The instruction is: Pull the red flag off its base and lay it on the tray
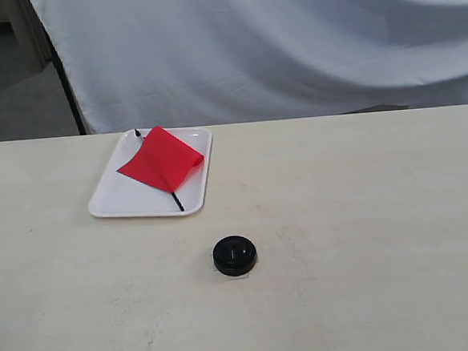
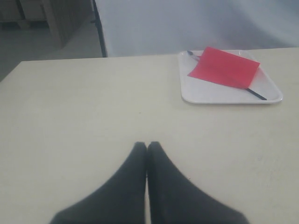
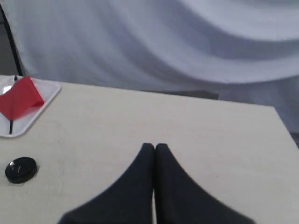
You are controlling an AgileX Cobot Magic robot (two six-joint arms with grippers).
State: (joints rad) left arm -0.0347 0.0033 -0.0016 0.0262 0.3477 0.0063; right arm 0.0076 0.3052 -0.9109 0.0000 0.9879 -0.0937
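The red flag [image 1: 162,159] lies flat on the white tray [image 1: 111,196] at the back left of the table, its black stick running across the tray. The same flag [image 2: 224,68] on the tray [image 2: 201,93] shows in the left wrist view, and again as the flag [image 3: 19,98] on the tray [image 3: 46,91] in the right wrist view. The round black base [image 1: 235,255] sits alone on the table nearer the front, also seen as the base [image 3: 20,170]. My left gripper [image 2: 147,144] and right gripper [image 3: 154,146] are both shut and hold nothing, well away from tray and base. Neither arm shows in the exterior view.
A white cloth backdrop [image 1: 289,43] hangs behind the table's far edge. A dark stand pole [image 1: 67,87] rises at the back left. The beige tabletop [image 1: 367,238] stretches wide to the right of the base.
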